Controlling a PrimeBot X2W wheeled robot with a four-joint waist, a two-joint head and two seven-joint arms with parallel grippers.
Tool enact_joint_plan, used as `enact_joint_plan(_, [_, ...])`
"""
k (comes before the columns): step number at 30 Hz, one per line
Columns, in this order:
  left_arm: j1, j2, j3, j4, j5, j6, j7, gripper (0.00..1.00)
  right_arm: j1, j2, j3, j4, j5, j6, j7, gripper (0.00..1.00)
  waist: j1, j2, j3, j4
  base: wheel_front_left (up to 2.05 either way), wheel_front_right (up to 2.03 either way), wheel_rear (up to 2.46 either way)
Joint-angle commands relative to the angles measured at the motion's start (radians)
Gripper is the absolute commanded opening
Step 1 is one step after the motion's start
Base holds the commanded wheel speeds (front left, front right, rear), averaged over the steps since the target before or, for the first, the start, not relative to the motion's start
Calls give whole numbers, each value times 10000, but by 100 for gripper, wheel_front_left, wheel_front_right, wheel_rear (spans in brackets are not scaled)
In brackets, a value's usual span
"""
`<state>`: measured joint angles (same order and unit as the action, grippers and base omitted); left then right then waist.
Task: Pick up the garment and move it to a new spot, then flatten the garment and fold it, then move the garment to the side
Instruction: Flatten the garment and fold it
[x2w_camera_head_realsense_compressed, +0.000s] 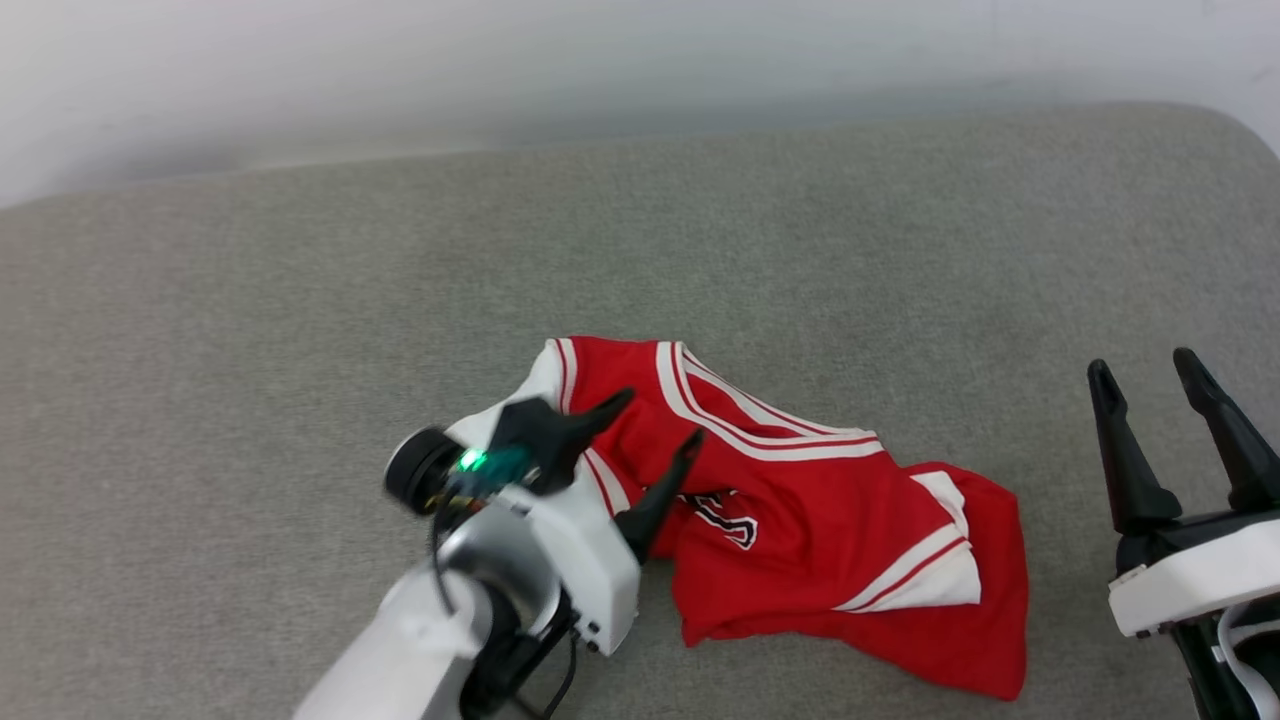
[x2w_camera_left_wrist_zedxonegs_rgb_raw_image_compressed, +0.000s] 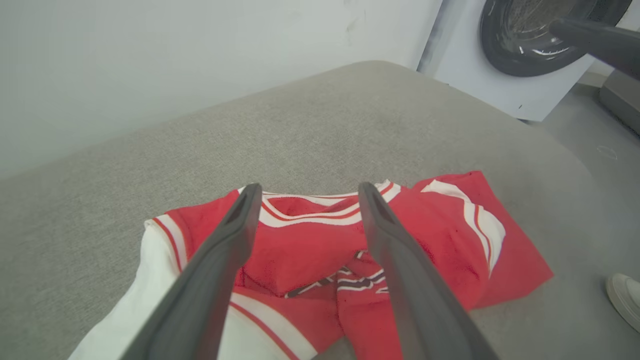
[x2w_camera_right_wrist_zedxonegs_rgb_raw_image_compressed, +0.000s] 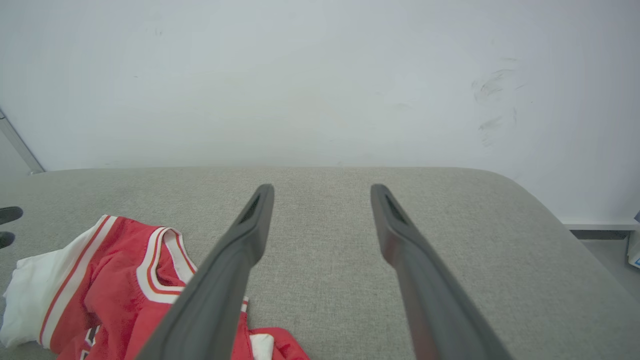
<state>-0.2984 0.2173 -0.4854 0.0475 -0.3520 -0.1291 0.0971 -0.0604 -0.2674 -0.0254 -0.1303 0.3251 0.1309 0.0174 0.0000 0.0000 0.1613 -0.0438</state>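
- The garment (x2w_camera_head_realsense_compressed: 800, 520) lies crumpled on the grey pad (x2w_camera_head_realsense_compressed: 300, 300), in its near half. The collar (x2w_camera_head_realsense_compressed: 720, 412) points toward the wall and the lettering is buckled into a fold.
- The left gripper (x2w_camera_head_realsense_compressed: 660, 416) stands spread over the garment's left shoulder, beside the white sleeve (x2w_camera_head_realsense_compressed: 520, 400). It holds nothing; whether a fingertip touches the cloth I cannot quite tell.
- The right gripper (x2w_camera_head_realsense_compressed: 1141, 362) is spread too and empty, to the right of the garment and apart from it.
- The step looks like flattening. Two far-apart holds would serve best: left on the shoulder by that sleeve, right on the other sleeve (x2w_camera_head_realsense_compressed: 945, 560).
- Pinch an edge, not a bunch, then draw the grippers apart low over the pad so the chest fold opens.
- Risk: grabbing stacked layers would lock the crease in.
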Motion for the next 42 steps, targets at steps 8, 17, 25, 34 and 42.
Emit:
enact_joint_plan(8, [-4348, 1407, -3013, 624, -3521, -8, 4655, 100, -750, 301, 281, 500, -299, -4, -530, 100, 0, 0, 1079, -943, 0, 0, 0])
enact_joint_plan(17, [-6786, 2061, -4792, 1642, -5107, -11, 6624, 100, -985, 448, 579, 859, -387, -4, -899, 100, 0, 0, 1943, -1642, 0, 0, 0])
enact_joint_plan(25, [-7844, 2333, -6574, 2642, -5522, -10, 6516, 100, -1065, 594, 822, 1351, -407, -5, -1198, 100, 0, 0, 2519, -2095, 0, 0, 0])
enact_joint_plan(34, [-7834, 2388, -7494, 3491, -6520, -9, 5329, 0, -1148, 667, 838, 1784, -504, -5, -1384, 100, 0, 0, 2545, -2144, 0, 0, 0])
enact_joint_plan(42, [-8520, 1889, -6223, 4813, -6786, 3, 2537, 0, -1057, 546, 782, 1859, -719, -5, -1064, 100, 0, 0, 1970, -1825, 0, 0, 0])
